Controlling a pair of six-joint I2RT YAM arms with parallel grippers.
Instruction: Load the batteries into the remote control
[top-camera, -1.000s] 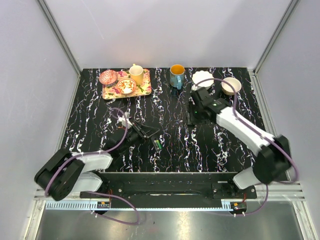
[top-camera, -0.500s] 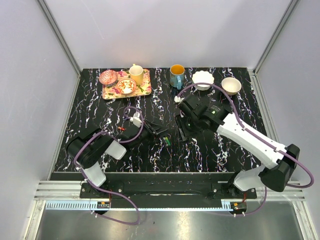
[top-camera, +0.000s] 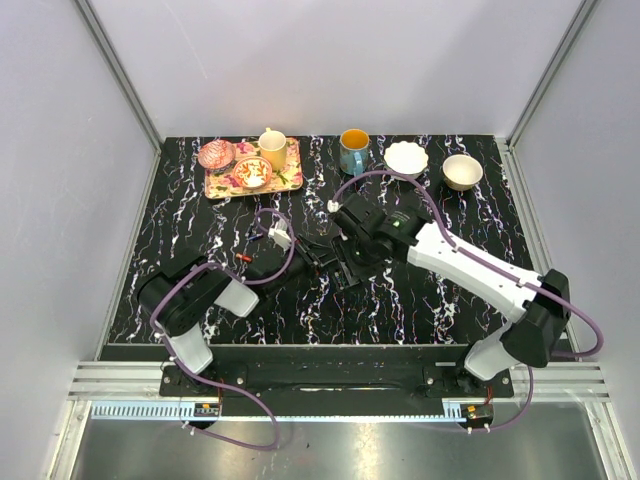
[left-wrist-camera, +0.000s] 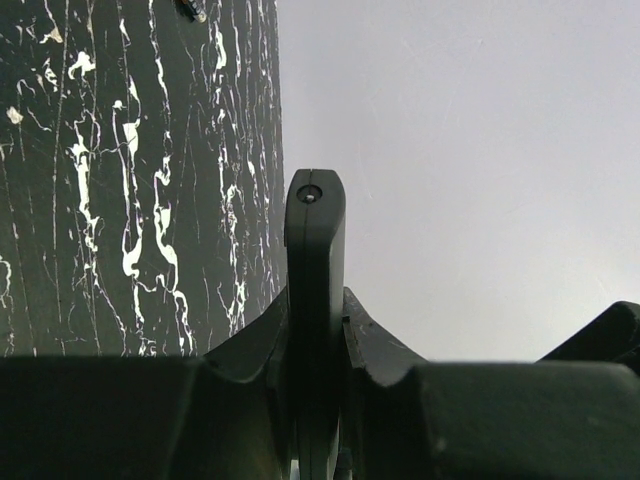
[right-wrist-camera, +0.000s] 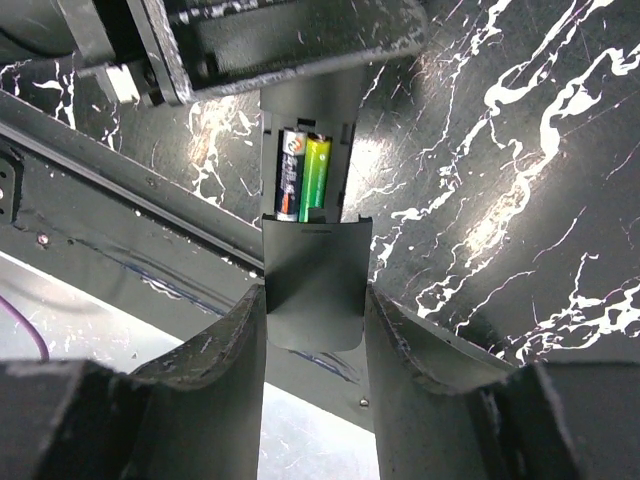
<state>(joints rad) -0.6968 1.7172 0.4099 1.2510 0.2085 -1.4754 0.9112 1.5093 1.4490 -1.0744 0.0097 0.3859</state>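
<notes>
The left fingers are clamped on the remote over the middle of the tabletop. Two batteries sit side by side in its open bay. The right fingers pinch the cover, whose front edge meets the bay's rim.

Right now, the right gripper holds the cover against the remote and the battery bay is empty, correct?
No, the bay is not empty: the right wrist view shows two batteries in it. The right gripper does hold the cover against the remote.
</notes>
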